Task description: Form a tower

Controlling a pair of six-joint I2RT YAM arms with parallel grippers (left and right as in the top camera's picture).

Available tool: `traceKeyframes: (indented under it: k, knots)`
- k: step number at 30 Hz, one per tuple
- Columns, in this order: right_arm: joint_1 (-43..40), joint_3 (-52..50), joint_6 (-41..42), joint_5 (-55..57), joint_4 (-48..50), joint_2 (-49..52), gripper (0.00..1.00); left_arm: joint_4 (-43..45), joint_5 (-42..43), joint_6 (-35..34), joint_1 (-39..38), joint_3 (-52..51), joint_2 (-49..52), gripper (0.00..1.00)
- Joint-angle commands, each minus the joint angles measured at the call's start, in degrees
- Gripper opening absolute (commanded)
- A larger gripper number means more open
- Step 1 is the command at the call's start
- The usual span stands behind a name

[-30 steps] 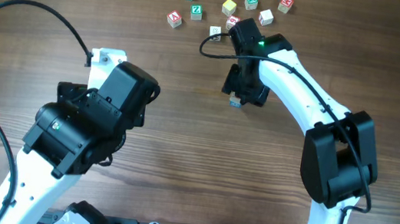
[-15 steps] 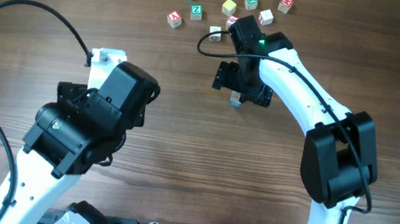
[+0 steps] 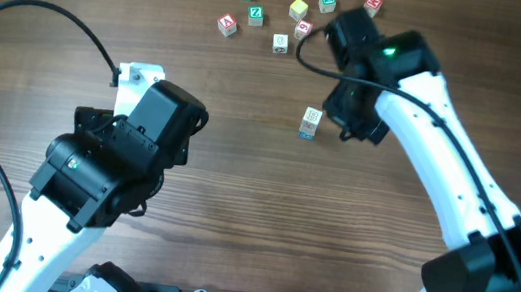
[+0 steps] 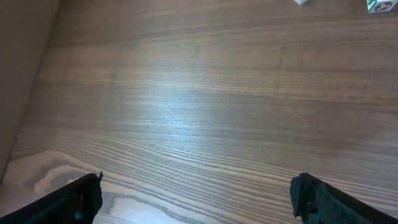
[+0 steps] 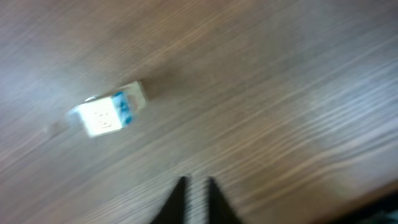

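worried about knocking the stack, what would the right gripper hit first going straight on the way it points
Probably just bare table. In the wrist view the shut right gripper aims past the tower, which sits off to the left of its line. The picture is blurred, so depth is uncertain.

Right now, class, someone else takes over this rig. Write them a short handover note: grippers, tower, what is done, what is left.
Left gripper: open, empty, over the table.
Right gripper: shut, empty, beside the tower, not touching it.
Tower: a short stack standing free mid-table, blue-edged at the base; I cannot tell its cube count.
Loose cubes: scattered at the far side of the table.
Done: a short stack stands on its own.
Left: probably fetch loose cubes with the right arm and set them on top, one at a time.
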Motion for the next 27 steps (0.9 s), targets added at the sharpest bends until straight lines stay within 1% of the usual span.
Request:
traceKeyframes:
  k: [1,3,5,6,11,13,14,15,17,19,21,22,23,24,25,27]
  knots:
    - [1.18,-13.84,7.02,-5.99,7.32,1.27,0.04,0.17,-0.11,0.46,0.11,-0.04,-0.52,1.0]
    - [3.82,-19.63,7.54,-8.26,13.81,1.27,0.05,0.17,-0.13,0.46,0.11,-0.04,-0.52,1.0]
    - [7.15,-23.12,7.43,-8.48,20.48,1.27,0.05,0.17,-0.13,0.46,0.11,-0.04,-0.52,1.0]
    - [9.6,-25.57,5.86,-8.09,27.52,1.27,0.05,0.17,-0.13,0.46,0.11,-0.04,-0.52,1.0]
    - [10.97,-29.29,5.99,-7.23,38.86,1.27,0.04,0.17,-0.11,0.48,0.11,-0.04,-0.52,1.0]
    - [11.47,-29.46,5.97,-6.88,39.91,1.16,0.04,0.17,-0.13,0.46,0.11,-0.04,-0.52,1.0]
    - [12.17,-29.46,6.08,-5.6,38.84,0.15,0.04,0.17,-0.13,0.46,0.11,-0.04,-0.52,1.0]
    - [12.68,-29.46,6.16,-4.22,37.55,-1.9,0.04,0.17,-0.11,0.46,0.11,-0.04,-0.52,1.0]
    - [13.11,-29.49,6.12,-0.17,34.97,-9.4,0.04,0.17,-0.13,0.48,0.11,-0.04,-0.52,1.0]
    - [12.81,-30.27,5.99,5.03,32.35,-20.44,0.04,0.17,-0.11,0.46,0.11,-0.04,-0.52,1.0]
    - [10.6,-34.49,6.05,6.23,33.05,-30.21,0.04,0.17,-0.13,0.46,0.11,-0.04,-0.52,1.0]
    - [8.59,-38.69,5.92,4.85,35.39,-35.04,0.04,0.17,-0.13,0.46,0.11,-0.04,-0.52,1.0]
    - [5.81,-44.74,5.42,1.09,41.03,-39.98,0.04,0.17,-0.13,0.46,0.11,-0.04,-0.52,1.0]
    - [1.18,-54.9,1.14,-7.78,53.9,-45.31,0.04,0.17,-0.13,0.46,0.11,-0.04,-0.52,1.0]
    - [-3.02,-63.71,0.66,-16.17,66.82,-47.67,0.04,0.17,-0.11,0.46,0.11,-0.04,-0.52,1.0]
    - [-8.26,-75.06,5.66,-24.22,83.91,-46.88,0.04,0.17,-0.13,0.46,0.11,-0.04,-0.52,1.0]
